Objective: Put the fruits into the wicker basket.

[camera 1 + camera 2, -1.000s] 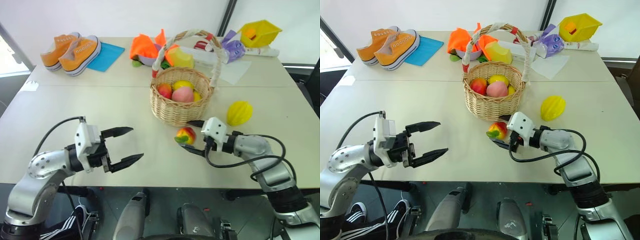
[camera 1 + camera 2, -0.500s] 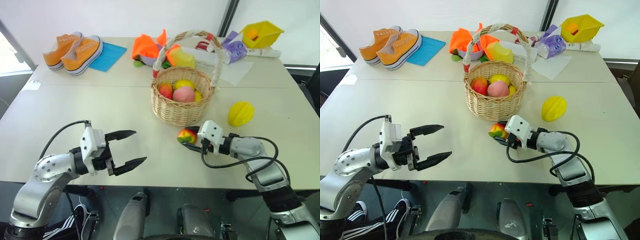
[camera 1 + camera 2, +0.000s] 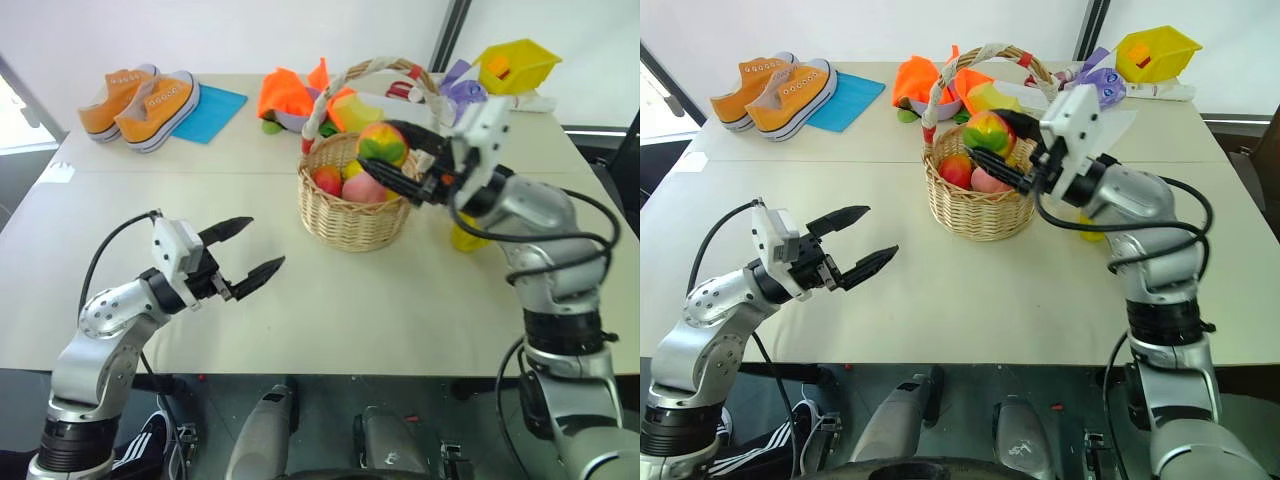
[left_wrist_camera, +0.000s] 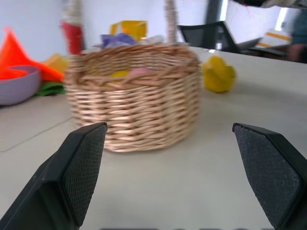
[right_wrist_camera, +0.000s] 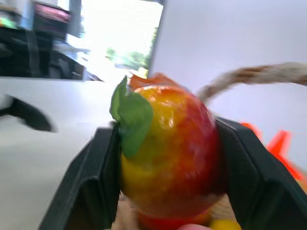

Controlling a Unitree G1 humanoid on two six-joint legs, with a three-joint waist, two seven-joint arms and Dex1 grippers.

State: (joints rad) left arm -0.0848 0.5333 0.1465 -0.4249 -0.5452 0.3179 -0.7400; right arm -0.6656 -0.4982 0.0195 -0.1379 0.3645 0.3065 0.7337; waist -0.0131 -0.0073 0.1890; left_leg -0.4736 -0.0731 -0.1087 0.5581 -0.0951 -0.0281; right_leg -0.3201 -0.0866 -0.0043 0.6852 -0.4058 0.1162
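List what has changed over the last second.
The right gripper closed on the red-yellow fruit on the table beside the basket and lifted it over the basket. The left gripper edged forward, open and empty. The starfruit, the basket's fruits and the sneakers stayed put.

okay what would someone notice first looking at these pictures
The right gripper holds a red-yellow fruit above the wicker basket, which already contains fruit. The left gripper waits open over bare table, and orange sneakers sit at the far left corner.
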